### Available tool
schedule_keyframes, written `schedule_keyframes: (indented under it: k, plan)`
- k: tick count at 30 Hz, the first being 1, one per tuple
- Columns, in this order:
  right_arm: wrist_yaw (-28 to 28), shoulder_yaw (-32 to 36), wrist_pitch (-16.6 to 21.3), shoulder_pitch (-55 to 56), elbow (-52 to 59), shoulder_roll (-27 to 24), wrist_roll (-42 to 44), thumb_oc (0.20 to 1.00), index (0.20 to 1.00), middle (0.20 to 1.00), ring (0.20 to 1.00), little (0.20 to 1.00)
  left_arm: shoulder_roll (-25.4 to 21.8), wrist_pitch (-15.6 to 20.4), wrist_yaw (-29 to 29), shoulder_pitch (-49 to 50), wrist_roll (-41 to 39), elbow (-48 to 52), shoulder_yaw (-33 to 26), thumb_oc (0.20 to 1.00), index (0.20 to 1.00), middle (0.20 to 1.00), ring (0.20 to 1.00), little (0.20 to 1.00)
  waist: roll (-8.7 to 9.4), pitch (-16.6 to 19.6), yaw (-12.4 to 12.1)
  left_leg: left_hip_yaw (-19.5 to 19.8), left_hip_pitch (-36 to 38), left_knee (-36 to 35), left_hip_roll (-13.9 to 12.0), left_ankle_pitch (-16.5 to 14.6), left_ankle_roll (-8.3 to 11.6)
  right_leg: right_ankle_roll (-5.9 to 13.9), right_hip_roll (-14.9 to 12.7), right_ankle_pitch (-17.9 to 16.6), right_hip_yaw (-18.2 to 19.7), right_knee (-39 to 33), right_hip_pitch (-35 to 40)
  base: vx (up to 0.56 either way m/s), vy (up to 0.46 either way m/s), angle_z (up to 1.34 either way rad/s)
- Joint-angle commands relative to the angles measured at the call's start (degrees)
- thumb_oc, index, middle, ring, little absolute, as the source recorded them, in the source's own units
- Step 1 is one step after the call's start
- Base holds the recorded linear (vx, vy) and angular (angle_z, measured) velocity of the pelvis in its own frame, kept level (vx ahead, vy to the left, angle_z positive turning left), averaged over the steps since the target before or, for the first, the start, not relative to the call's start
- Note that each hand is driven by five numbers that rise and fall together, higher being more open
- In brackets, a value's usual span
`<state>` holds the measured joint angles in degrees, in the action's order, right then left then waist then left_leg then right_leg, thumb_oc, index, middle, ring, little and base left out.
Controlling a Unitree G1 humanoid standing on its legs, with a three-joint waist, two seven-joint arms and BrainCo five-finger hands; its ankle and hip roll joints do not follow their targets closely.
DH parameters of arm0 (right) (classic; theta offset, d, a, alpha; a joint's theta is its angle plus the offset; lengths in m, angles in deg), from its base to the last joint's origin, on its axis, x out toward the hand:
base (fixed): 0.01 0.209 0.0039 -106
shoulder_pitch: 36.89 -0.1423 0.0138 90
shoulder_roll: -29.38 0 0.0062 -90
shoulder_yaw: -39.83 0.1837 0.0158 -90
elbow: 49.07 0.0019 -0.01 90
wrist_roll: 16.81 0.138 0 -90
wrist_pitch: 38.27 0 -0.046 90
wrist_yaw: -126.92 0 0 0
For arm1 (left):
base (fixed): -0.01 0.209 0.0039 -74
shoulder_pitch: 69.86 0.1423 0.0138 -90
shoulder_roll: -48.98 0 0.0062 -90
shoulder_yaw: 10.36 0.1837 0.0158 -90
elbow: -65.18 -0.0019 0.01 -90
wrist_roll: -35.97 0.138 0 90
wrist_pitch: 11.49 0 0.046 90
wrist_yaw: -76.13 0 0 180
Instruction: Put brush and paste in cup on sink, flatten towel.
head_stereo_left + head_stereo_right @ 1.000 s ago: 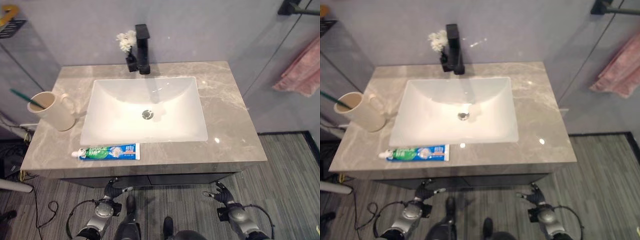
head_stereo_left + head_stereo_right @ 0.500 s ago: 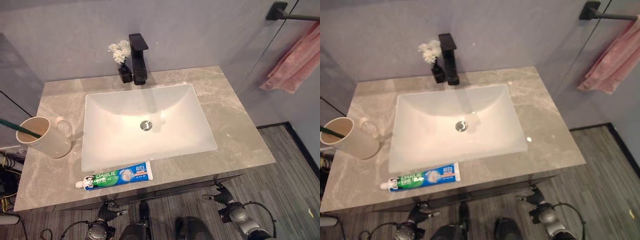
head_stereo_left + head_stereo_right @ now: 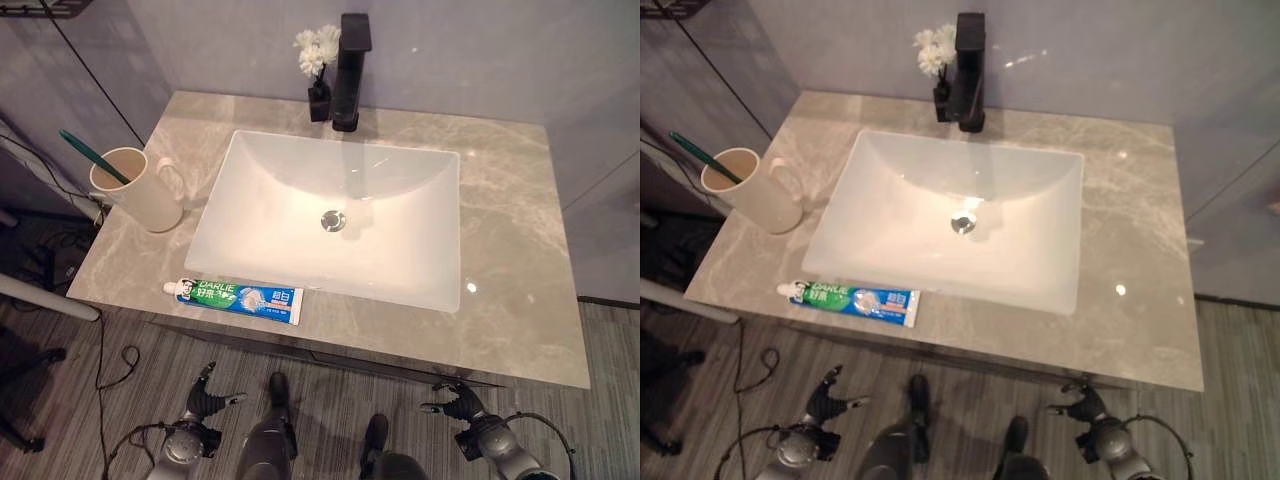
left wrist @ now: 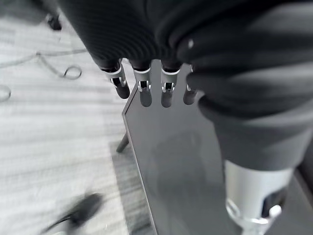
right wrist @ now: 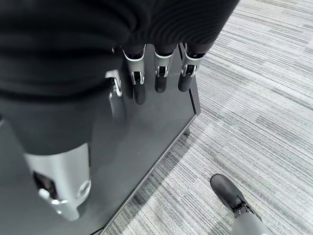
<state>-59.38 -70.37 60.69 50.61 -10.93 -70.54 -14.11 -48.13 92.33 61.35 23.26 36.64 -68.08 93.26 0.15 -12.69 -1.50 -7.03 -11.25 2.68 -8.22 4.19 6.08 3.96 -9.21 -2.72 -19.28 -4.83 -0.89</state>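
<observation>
A cream cup (image 3: 140, 192) with a handle stands on the left of the marble counter (image 3: 520, 270), and a green toothbrush (image 3: 92, 157) leans in it. A blue-green toothpaste tube (image 3: 236, 296) lies flat near the counter's front edge, just in front of the basin. My left hand (image 3: 200, 408) hangs low below the counter front, open and empty, its fingers (image 4: 145, 93) straight before the dark cabinet. My right hand (image 3: 458, 406) hangs low on the right, also open, its fingers (image 5: 161, 78) holding nothing.
A white rectangular basin (image 3: 250, 170) fills the counter's middle. Behind it stand a black faucet (image 3: 350, 70) and a small black vase of white flowers (image 3: 318, 48). The dark cabinet front (image 4: 186, 161) is close to both hands. Striped grey floor lies around.
The camera has swung, so the whole picture shifted and the pink towel at the right has left the picture. Cup, brush and tube stay put. Both hands stay low.
</observation>
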Motion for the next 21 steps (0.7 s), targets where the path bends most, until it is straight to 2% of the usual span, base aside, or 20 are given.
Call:
schedule_keyframes:
  k: [1, 4, 5, 9, 13, 15, 17, 18, 20, 21]
  plan:
    - [-1.5, 3.9, 4.0, -3.3, 2.8, -1.2, 3.3, 1.000, 1.000, 1.000, 1.000, 1.000, -7.1, 3.7, -1.0, -0.5, 3.7, 6.5, -2.1, 1.000, 1.000, 1.000, 1.000, 1.000, -0.30, 1.2, -1.0, 2.1, 3.1, -3.7, -1.1, 2.1, 1.45, 5.38, -2.7, 0.1, 2.6, 6.4, -3.2, 0.03, 0.097, -0.01]
    - [-1.5, 5.2, 4.6, -1.6, 1.8, -0.4, 3.8, 1.000, 1.000, 1.000, 1.000, 1.000, -11.7, 4.9, -1.3, 2.1, 7.2, 10.4, -3.1, 1.000, 1.000, 1.000, 1.000, 1.000, -1.16, 2.3, -1.4, 3.2, 4.6, -6.8, 0.5, 2.5, 0.72, 6.00, -4.0, -0.5, 2.2, 6.1, -2.4, 0.05, 0.136, 0.22]
    - [-1.3, 6.3, 4.8, -0.9, 1.5, -0.1, 4.1, 1.000, 1.000, 1.000, 1.000, 1.000, -15.0, 6.2, -1.3, 4.1, 8.9, 14.9, -4.6, 1.000, 1.000, 1.000, 1.000, 1.000, -1.66, 2.6, -1.7, 3.0, 5.3, -7.1, 1.1, 1.9, 0.58, 6.46, -4.8, -0.9, 2.1, 5.7, -1.7, 0.06, 0.142, 0.20]
    - [-0.6, 5.8, 5.4, -0.6, 1.2, 1.0, 4.0, 1.000, 1.000, 1.000, 1.000, 1.000, -22.2, 8.5, -2.7, 7.7, 10.5, 22.8, -8.9, 1.000, 1.000, 1.000, 1.000, 1.000, -1.99, 3.8, -2.4, 2.2, 6.4, -7.7, 2.5, 1.3, 0.07, 7.55, -6.3, -2.2, 2.8, 4.5, -1.4, 0.05, 0.121, -0.02]
    - [0.1, 4.4, 5.0, -0.5, 1.2, 1.4, 3.0, 1.000, 1.000, 1.000, 1.000, 1.000, -29.4, 10.3, -3.3, 9.9, 10.1, 33.8, -14.2, 1.000, 1.000, 1.000, 1.000, 1.000, -2.05, 4.4, -3.0, 1.1, 7.0, -7.7, 3.0, 0.4, -0.10, 8.42, -7.2, -3.5, 3.5, 4.1, -1.6, 0.02, 0.075, -0.07]
    - [0.7, 4.4, 4.5, -0.1, 0.6, 1.1, 2.6, 1.000, 1.000, 1.000, 1.000, 1.000, -35.2, 11.8, -2.6, 12.4, 10.0, 40.8, -17.8, 1.000, 1.000, 1.000, 1.000, 1.000, -2.35, 4.6, -3.1, 0.9, 7.7, -7.7, 3.1, 0.1, -0.25, 8.78, -7.4, -4.0, 4.0, 3.8, -1.5, 0.01, 0.049, -0.16]
    - [0.8, 4.2, 4.4, -0.1, 0.7, 1.3, 2.6, 1.000, 1.000, 1.000, 1.000, 1.000, -35.2, 11.7, -2.4, 13.1, 9.9, 41.2, -18.4, 1.000, 1.000, 1.000, 1.000, 1.000, -2.20, 4.6, -3.1, 0.8, 7.8, -7.7, 3.1, 0.0, -0.25, 8.79, -7.4, -4.0, 4.1, 3.8, -1.4, 0.01, 0.018, -0.08]
    - [1.3, 4.4, 4.2, 0.8, 0.5, 0.6, 1.9, 1.000, 1.000, 1.000, 1.000, 1.000, -39.1, 13.0, -1.1, 15.8, 8.4, 46.7, -22.3, 1.000, 1.000, 1.000, 1.000, 1.000, -2.49, 4.8, -3.2, 0.4, 8.2, -7.7, 3.1, -0.3, -0.32, 9.09, -7.3, -4.4, 4.8, 3.4, -1.5, 0.02, 0.030, -0.04]
    - [1.4, 4.1, 4.0, 1.0, 0.5, 0.8, 1.7, 1.000, 1.000, 1.000, 1.000, 1.000, -39.6, 13.1, -0.5, 17.7, 7.6, 47.9, -24.3, 1.000, 1.000, 1.000, 1.000, 1.000, -2.39, 5.0, -3.1, 0.0, 8.4, -7.7, 3.1, -0.4, -0.30, 9.14, -7.3, -4.5, 5.1, 3.2, -1.5, 0.02, 0.030, -0.13]
    - [1.6, 4.4, 3.8, 1.5, 0.7, 0.3, 1.3, 1.000, 1.000, 1.000, 1.000, 1.000, -41.6, 13.9, 0.3, 18.6, 6.6, 49.6, -25.5, 1.000, 1.000, 1.000, 1.000, 1.000, -2.74, 5.0, -2.9, -0.2, 8.7, -7.7, 3.1, -0.5, -0.34, 9.30, -7.5, -4.5, 5.3, 2.9, -1.4, 0.02, 0.027, -0.24]
